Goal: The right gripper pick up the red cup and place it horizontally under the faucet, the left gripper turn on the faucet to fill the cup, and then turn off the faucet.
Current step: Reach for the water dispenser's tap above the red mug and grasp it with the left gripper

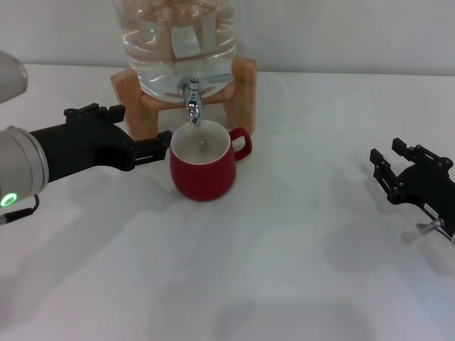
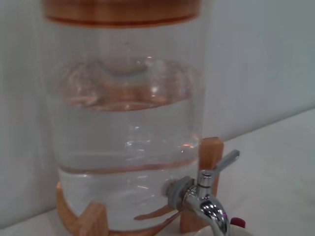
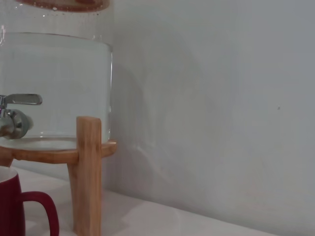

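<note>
The red cup (image 1: 204,170) stands upright on the white table, its cream inside facing up directly below the faucet (image 1: 193,99); no stream of water shows. The handle points right. My left gripper (image 1: 125,128) is open just left of the cup, close to its side and apart from the tap. In the left wrist view the faucet (image 2: 204,199) has its lever raised at a slant, and a sliver of the red cup (image 2: 237,222) shows beneath it. My right gripper (image 1: 397,158) rests open and empty far to the right. The right wrist view shows the red cup (image 3: 11,206) and the faucet (image 3: 15,115).
The clear water jug (image 1: 178,35) sits on a wooden stand (image 1: 243,77) at the back, against a pale wall. The stand's legs flank the cup. White table (image 1: 298,270) spreads in front and to the right.
</note>
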